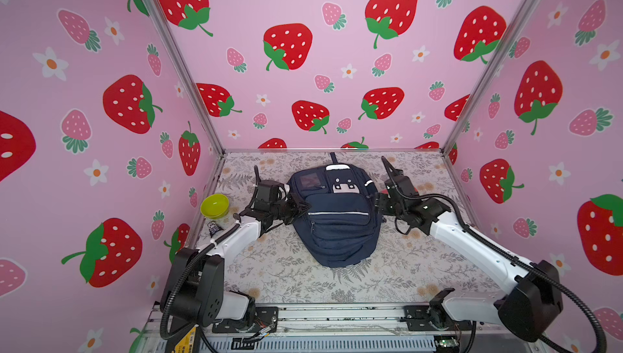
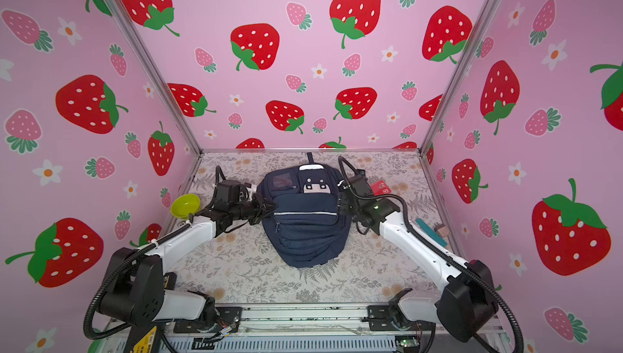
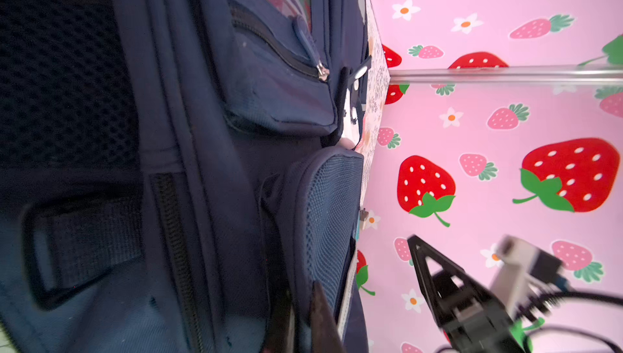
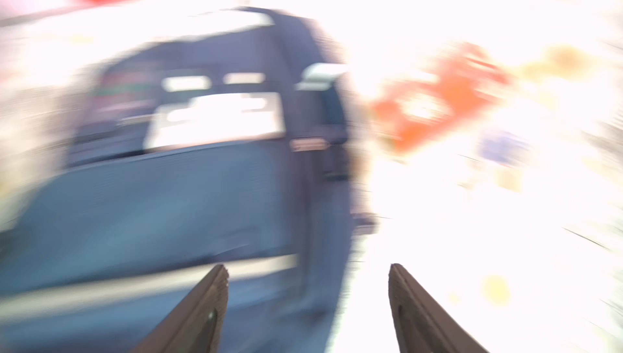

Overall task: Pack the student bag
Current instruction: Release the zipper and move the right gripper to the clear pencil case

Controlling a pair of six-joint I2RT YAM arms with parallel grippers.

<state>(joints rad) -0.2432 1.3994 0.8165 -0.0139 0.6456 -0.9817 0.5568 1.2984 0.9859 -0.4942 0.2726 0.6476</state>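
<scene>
The left claw [image 1: 299,208] is pinched narrow on fabric of the student bag [image 1: 337,230], on its flank facing the tabletop's [image 1: 421,267] left edge, probably to steady it. The right claw [image 4: 307,268] gapes wide and empty at the opposite flank. The bag lies front-up, centred, nearer the far edge.

navy student bag [image 1: 337,233], lime-green bowl [image 1: 214,205]

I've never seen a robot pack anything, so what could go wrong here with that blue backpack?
1. The left gripper looks pinched on the side of the navy-blue fabric backpack; a pull might drag the whole bag instead of opening it.
2. The right gripper, open beside the bag, could snag it or nudge the flat red packet lying near it.
</scene>
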